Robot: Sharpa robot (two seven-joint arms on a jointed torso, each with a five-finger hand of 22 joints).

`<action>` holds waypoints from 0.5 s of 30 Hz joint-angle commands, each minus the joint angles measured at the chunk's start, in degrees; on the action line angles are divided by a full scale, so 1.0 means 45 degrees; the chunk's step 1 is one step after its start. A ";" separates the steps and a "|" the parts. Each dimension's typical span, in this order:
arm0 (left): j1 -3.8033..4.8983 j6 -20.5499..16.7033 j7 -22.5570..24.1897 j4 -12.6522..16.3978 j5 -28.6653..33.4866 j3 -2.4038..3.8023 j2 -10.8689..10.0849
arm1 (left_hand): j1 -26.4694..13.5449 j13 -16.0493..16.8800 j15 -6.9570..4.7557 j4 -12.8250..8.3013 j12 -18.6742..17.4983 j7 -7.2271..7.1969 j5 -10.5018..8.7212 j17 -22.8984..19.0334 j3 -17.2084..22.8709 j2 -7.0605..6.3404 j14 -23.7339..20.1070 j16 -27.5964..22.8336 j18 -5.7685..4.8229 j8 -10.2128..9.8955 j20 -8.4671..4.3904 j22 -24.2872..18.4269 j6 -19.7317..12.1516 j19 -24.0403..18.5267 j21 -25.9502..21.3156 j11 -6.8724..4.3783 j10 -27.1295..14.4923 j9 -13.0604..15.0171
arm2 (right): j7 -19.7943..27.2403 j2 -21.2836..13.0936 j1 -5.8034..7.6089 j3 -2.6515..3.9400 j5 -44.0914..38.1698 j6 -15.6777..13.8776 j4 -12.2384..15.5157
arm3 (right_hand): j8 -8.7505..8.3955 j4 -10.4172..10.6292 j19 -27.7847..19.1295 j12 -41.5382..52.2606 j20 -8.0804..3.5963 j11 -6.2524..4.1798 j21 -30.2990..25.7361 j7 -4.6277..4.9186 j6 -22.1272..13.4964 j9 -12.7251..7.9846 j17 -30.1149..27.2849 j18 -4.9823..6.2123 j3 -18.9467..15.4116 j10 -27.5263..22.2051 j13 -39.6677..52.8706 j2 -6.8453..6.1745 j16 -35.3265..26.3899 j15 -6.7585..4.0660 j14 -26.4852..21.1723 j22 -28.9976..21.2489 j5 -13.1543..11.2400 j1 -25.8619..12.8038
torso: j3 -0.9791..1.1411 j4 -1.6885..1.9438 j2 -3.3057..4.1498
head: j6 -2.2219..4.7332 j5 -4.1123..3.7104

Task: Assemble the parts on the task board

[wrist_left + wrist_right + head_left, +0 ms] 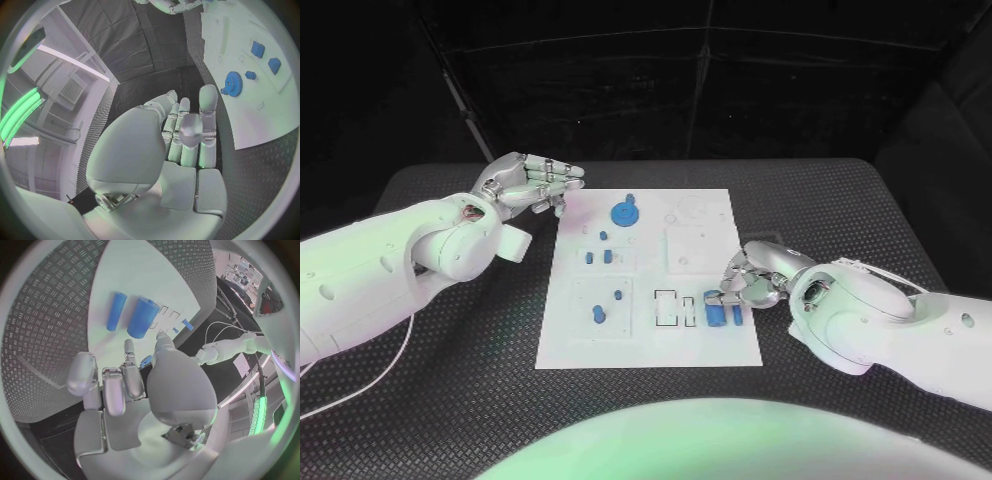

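My right hand (750, 277) pinches a small blue part (146, 360) over the board (646, 340); a loose pinch could drop it. Left hand (531, 183), fingers curled, holds nothing.

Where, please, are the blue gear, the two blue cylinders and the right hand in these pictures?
blue gear (626, 213): head view, on its round face.
blue cylinders (142, 318): right wrist view, mid-body of the thicker one.
right hand (750, 280): head view, on its curled fingers.
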 commanded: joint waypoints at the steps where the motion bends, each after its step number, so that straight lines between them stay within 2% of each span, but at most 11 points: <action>1: 0.0016 0.0093 0.0085 0.0014 0.0059 0.0004 0.0010 | -0.0139 -0.0003 0.0032 -0.0048 0.0062 0.0012 0.0007 -0.0011 0.0032 -0.0018 -0.0056 -0.0020 0.0155 -0.0067 0.0030 -0.0017 -0.0065 -0.0062 -0.0046 -0.0014 -0.0101 -0.0005 | -0.0702 0.0058 -0.0036 0.0005 -0.0942 0.0507 -0.0050 | 0.0169 0.0019 0.0106 0.0088 -0.0041 -0.0020 0.0069 -0.0007 -0.0089 0.0074 0.2388 -0.0226 -0.0044 0.0069 0.0039 0.0012 0.0093 0.0010 0.1165 0.0042 -0.0071 -0.0209 | -0.0034 0.0012 -0.0017 | 0.0032 0.0016; 8: 0.0014 0.0105 0.0085 -0.0004 0.0059 0.0000 0.0013 | -0.0139 -0.0003 0.0032 -0.0048 0.0062 0.0012 0.0007 -0.0011 0.0032 -0.0018 -0.0056 -0.0020 0.0155 -0.0067 0.0030 -0.0017 -0.0065 -0.0062 -0.0046 -0.0014 -0.0101 -0.0005 | -0.0876 0.0197 -0.0105 0.0003 -0.1277 0.0766 -0.0102 | 0.0528 0.0025 0.0133 0.0125 -0.0065 -0.0060 0.0100 -0.0057 -0.0151 0.0261 0.2447 -0.0238 -0.0019 0.0092 0.0154 -0.0071 0.0116 -0.0021 0.1174 0.0110 -0.0112 -0.0537 | -0.0015 -0.0027 0.0022 | 0.0040 0.0066; 15: 0.0013 0.0114 0.0081 -0.0015 0.0059 -0.0004 0.0019 | -0.0139 -0.0003 0.0032 -0.0048 0.0062 0.0012 0.0007 -0.0011 0.0032 -0.0018 -0.0056 -0.0020 0.0155 -0.0067 0.0030 -0.0017 -0.0065 -0.0062 -0.0046 -0.0014 -0.0101 -0.0005 | -0.0924 0.0351 -0.0169 0.0000 -0.1355 0.1168 -0.0185 | 0.0813 0.0024 0.0151 0.0186 -0.0088 -0.0098 0.0120 -0.0105 -0.0163 0.0412 0.2488 -0.0245 0.0033 0.0143 0.0281 -0.0099 0.0131 -0.0049 0.1181 0.0156 -0.0134 -0.0687 | -0.0029 0.0001 0.0027 | 0.0008 0.0057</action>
